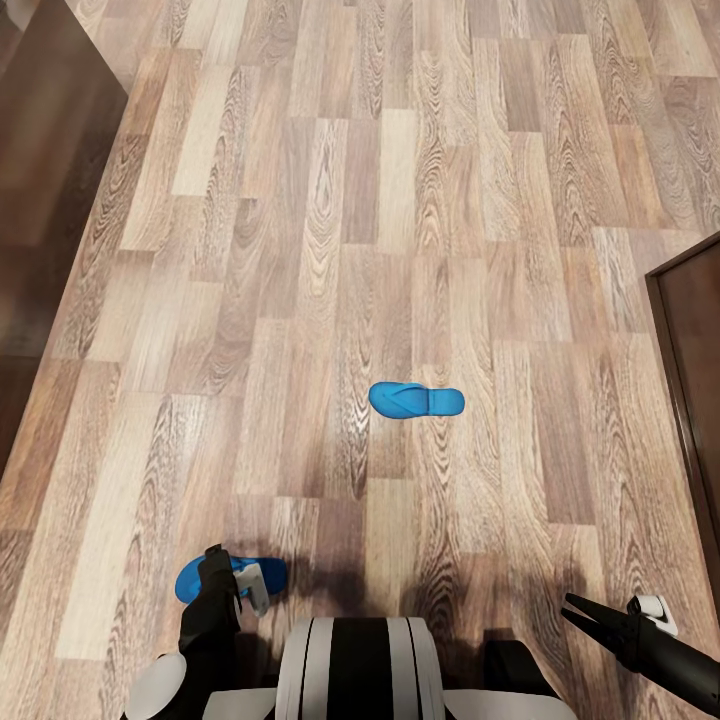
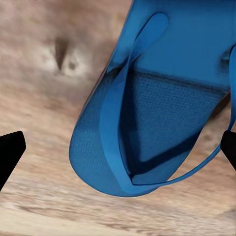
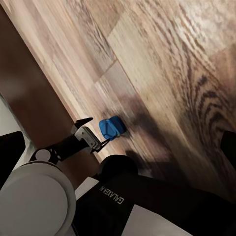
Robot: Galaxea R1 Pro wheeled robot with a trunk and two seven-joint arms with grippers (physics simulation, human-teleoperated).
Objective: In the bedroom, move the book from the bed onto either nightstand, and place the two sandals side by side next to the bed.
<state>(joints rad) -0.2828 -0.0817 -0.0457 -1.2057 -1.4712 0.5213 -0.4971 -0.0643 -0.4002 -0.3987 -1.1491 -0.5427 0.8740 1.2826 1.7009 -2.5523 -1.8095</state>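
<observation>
Left claw [image 1: 232, 580], head view: lowered at the lower left of the frame, directly above a blue sandal [image 1: 262, 575] that lies on the wood plank floor [image 1: 400, 200]. In the left wrist view the two dark fingertips [image 2: 10, 152] stand wide apart at opposite edges, with this sandal [image 2: 157, 108] between them; its thin toe strap [image 2: 115, 123] faces the camera and the fingers appear apart from it, gripping nothing.

Right claw [image 1: 610, 615], head view: held at the lower right, above bare floor, its dark fingers spread in a narrow V with nothing between them. The right wrist view looks across the robot's trunk [image 3: 123, 196] toward the left claw [image 3: 96, 135] and the sandal [image 3: 112, 128] beneath it.

Second blue sandal [image 1: 417, 400]: lying flat on the floor near the middle of the head view, lengthwise across the frame, well apart from the first and from both claws.

Surroundings: a dark brown wooden surface [image 1: 40, 150] borders the floor at upper left; another dark brown wooden panel [image 1: 695, 350] stands at the right edge.
</observation>
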